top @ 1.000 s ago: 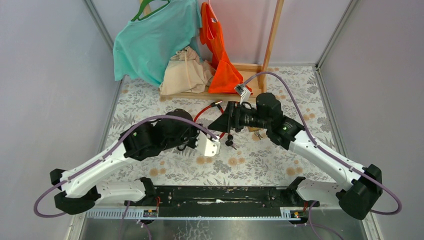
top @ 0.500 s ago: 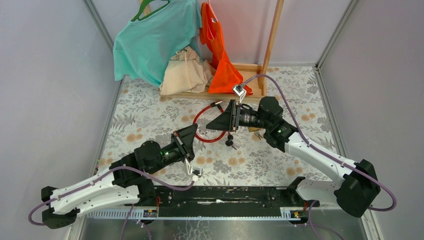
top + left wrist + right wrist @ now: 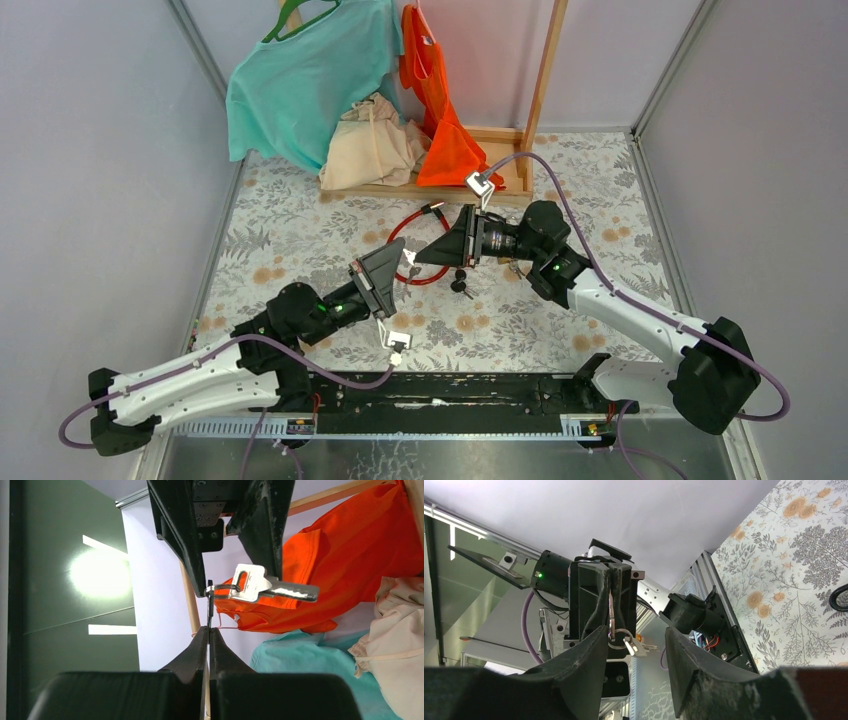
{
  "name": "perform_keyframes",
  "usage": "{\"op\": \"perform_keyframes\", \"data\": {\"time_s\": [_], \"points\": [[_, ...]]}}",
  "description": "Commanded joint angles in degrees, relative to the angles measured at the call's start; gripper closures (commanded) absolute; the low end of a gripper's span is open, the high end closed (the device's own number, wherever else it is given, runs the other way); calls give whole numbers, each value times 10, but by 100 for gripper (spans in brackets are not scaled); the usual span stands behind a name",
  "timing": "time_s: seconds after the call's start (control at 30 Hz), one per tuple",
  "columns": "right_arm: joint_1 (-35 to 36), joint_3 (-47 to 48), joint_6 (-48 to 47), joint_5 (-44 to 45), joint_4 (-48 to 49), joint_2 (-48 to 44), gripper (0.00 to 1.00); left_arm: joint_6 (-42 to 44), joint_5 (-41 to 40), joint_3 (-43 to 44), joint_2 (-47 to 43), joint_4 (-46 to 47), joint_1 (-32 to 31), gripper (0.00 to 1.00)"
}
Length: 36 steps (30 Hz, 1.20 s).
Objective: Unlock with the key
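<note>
Floral table (image 3: 300,230), clothes rack (image 3: 541,90) behind. Left gripper (image 3: 209,629) clamps a key (image 3: 209,607), a second key (image 3: 280,590) dangling beside; a red cable lock (image 3: 391,240) lies below. Right gripper (image 3: 635,632) faces the left gripper, jaws apart.

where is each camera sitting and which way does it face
top external: above and behind the bases, facing down on the table; both arms show.
left wrist: on the left arm, facing the right hand and clothes; own left hand pinches the keys.
right wrist: on the right arm, facing back at the left hand; own fingers frame it.
shared: both wrist views show the keys.
</note>
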Motion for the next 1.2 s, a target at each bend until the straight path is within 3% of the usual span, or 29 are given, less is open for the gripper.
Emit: {"op": "perform_keyframes", "data": {"time_s": [0.0, 0.17, 0.5, 0.63, 0.93, 1.1, 1.17], "points": [[-1, -5, 6, -19, 82, -12, 49, 17, 4, -1, 4, 59, -2, 100], [-1, -14, 11, -11, 122, -9, 53, 18, 0, 1, 12, 60, -2, 100], [-1, -24, 30, -7, 164, -1, 76, 15, -15, 9, 29, 64, -3, 100], [-1, -29, 32, -10, 167, 0, 66, 15, -21, 8, 31, 68, -2, 100], [0, -35, 41, -10, 177, 1, 69, 15, -33, 11, 36, 75, -3, 100], [-1, -39, 45, -1, 182, -3, 99, 17, -36, 10, 36, 75, -3, 100], [0, -40, 46, 5, 180, -7, 100, 16, -41, 10, 36, 75, -2, 100]]}}
